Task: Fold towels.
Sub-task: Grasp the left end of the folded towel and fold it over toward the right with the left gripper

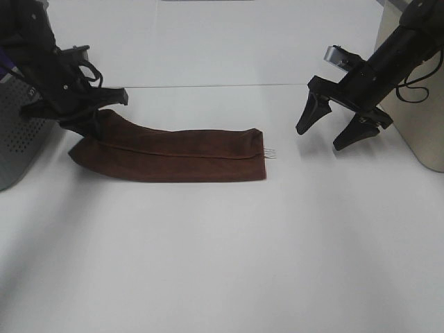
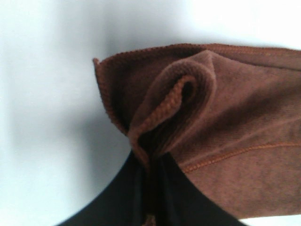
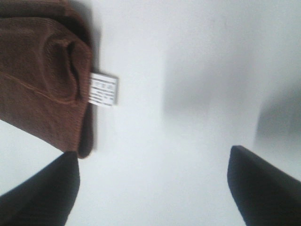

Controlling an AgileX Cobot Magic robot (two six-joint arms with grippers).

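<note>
The dark reddish-brown towel (image 1: 173,154) lies on the white table as a long folded strip, with its white tag (image 1: 270,153) at the right end. My left gripper (image 1: 89,126) is shut on the strip's left end, which is bunched and lifted a little; the left wrist view shows the fuzzy fabric (image 2: 225,117) pinched between the black fingers (image 2: 136,193). My right gripper (image 1: 333,133) is open and empty, held above the table to the right of the towel. The right wrist view shows the towel's end (image 3: 42,70), its tag (image 3: 103,89) and the spread fingers (image 3: 263,183).
A grey perforated basket (image 1: 17,139) stands at the left edge behind my left arm. A beige container (image 1: 420,104) stands at the right edge behind my right arm. The white table (image 1: 222,263) stretches in front of the towel.
</note>
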